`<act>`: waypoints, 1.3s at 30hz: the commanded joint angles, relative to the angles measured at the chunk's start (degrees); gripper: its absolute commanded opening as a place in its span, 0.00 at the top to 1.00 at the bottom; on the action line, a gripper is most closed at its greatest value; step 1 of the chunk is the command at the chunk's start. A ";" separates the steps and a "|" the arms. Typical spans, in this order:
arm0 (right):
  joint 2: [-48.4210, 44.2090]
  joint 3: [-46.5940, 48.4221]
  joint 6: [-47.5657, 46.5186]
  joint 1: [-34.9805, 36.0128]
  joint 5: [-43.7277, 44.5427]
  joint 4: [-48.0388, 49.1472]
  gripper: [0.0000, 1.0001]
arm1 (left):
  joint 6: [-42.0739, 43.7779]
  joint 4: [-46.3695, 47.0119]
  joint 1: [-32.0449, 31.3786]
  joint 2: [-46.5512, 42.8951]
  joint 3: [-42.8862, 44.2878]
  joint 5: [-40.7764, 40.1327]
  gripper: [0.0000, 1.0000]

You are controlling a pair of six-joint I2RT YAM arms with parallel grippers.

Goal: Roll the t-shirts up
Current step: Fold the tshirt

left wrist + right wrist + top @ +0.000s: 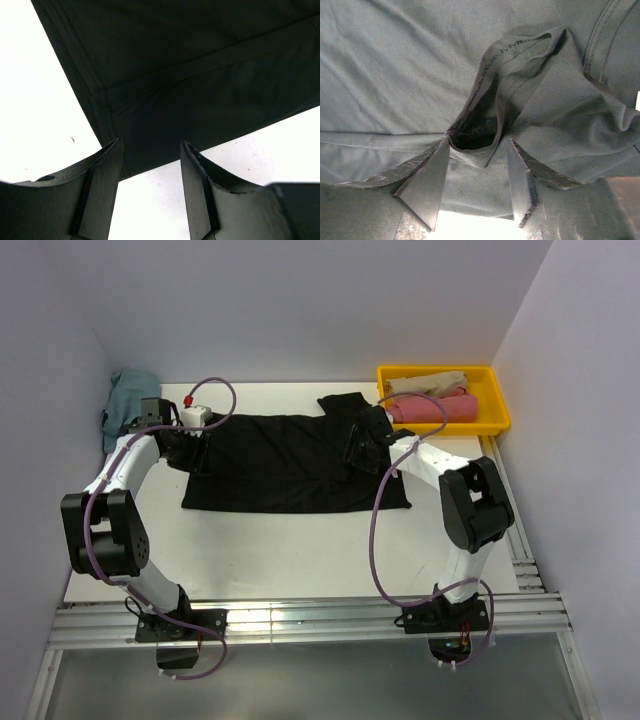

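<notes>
A large black t-shirt [290,465] lies spread flat on the white table. My left gripper [193,447] is at its left edge, low over the table. In the left wrist view the left gripper [150,152] is open, with a hemmed corner of the black shirt [190,85] just beyond the fingertips. My right gripper [358,450] sits on the shirt's right part. In the right wrist view the right gripper [479,145] is open, its fingers on either side of a raised fold of the shirt [490,120].
A yellow bin [497,400] at the back right holds a rolled beige shirt [425,383] and a rolled pink shirt [432,408]. A teal shirt [128,395] is bunched at the back left corner against the wall. Walls close in left, back and right.
</notes>
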 commanded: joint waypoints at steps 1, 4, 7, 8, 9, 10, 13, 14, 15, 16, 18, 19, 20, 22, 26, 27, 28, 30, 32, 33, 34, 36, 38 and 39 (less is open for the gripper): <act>0.99 2.90 -0.61 0.58 0.15 0.55 0.47 | 0.08 -0.53 -0.41 -2.44 0.30 0.25 0.45; 2.66 4.92 -0.60 0.58 -0.03 -0.06 0.64 | 0.08 -0.44 -0.50 -2.35 0.21 0.25 0.45; 4.07 7.30 -0.43 0.57 -0.29 -0.77 0.78 | 0.08 -0.35 -0.50 -2.44 0.04 0.16 0.45; 4.42 8.26 -0.52 0.57 -0.47 -0.77 0.78 | 0.08 -0.35 -0.58 -2.44 0.04 0.16 0.45; 4.69 8.79 -0.60 0.66 -0.55 -0.94 0.78 | 0.08 -0.35 -0.50 -2.44 0.04 0.07 0.46; 5.47 9.41 -0.60 0.66 -0.56 -1.03 0.78 | 0.17 -0.44 -0.50 -2.35 0.04 0.07 0.46; 7.41 12.30 -1.48 0.58 -0.64 -1.82 0.76 | 0.35 -0.44 -0.50 -2.26 0.04 0.07 0.45; 7.85 12.66 -1.83 0.66 -0.64 -1.82 0.76 | 0.35 -0.44 -0.50 -2.26 0.04 0.16 0.46; 8.81 13.01 -2.10 0.75 -0.64 -1.82 0.75 | 0.35 -0.44 -0.58 -2.18 0.04 0.24 0.46; 9.25 13.45 -2.27 0.75 -0.64 -1.39 0.74 | 0.35 -0.44 -0.59 -2.09 0.04 0.25 0.45; 10.39 13.63 -2.80 0.84 -2.40 -0.60 0.74 | 0.35 -0.44 -0.59 -1.91 0.04 0.25 0.45; 10.66 13.72 -2.98 0.75 -2.66 0.28 0.73 | 0.26 -0.44 -0.50 -1.82 0.12 0.25 0.46; 11.10 13.81 -3.24 0.75 -2.93 0.63 0.73 | 0.26 -0.35 -0.58 -1.74 0.13 0.33 0.46; 11.98 14.07 -3.77 0.75 -3.28 1.07 0.71 | 0.26 -0.26 -0.59 -1.65 0.21 0.33 0.46; 12.07 14.60 -4.82 0.75 -2.66 0.90 0.60 | 0.17 -0.44 -0.59 -1.30 0.56 0.33 0.46; 11.90 14.60 -5.08 0.75 -3.01 0.99 0.58 | 0.17 -0.35 -0.67 -1.21 0.56 0.33 0.45; 11.90 14.95 -5.09 0.75 -3.45 1.16 0.56 | 0.17 -0.26 -0.67 -1.12 0.65 0.33 0.46; 11.90 15.21 -5.09 0.75 -4.95 1.60 0.55 | -0.18 -0.26 -0.85 -0.86 0.83 0.51 0.46; 12.07 15.48 -5.17 0.75 -5.82 2.22 0.55 | -0.27 -0.18 -1.02 -0.86 0.83 0.51 0.46; 12.33 15.65 -5.17 0.75 -5.83 2.48 0.55 | -0.36 0.00 -1.20 -0.77 0.92 0.51 0.46; 12.60 16.35 -5.00 0.75 -5.05 1.26 0.55 | -0.36 -0.17 -1.20 -0.77 1.00 0.60 0.46; 11.99 15.92 -3.86 0.75 -1.00 -0.15 0.55 | -0.44 -0.35 -1.38 -0.85 1.00 0.51 0.45; 10.32 13.64 -2.98 -0.12 0.67 0.98 0.55 | -0.27 -0.44 -1.38 -1.21 0.92 0.25 0.45; 8.05 12.24 -2.37 -0.65 0.85 1.86 0.56 | -0.18 -0.44 -1.38 -1.73 0.92 0.16 0.45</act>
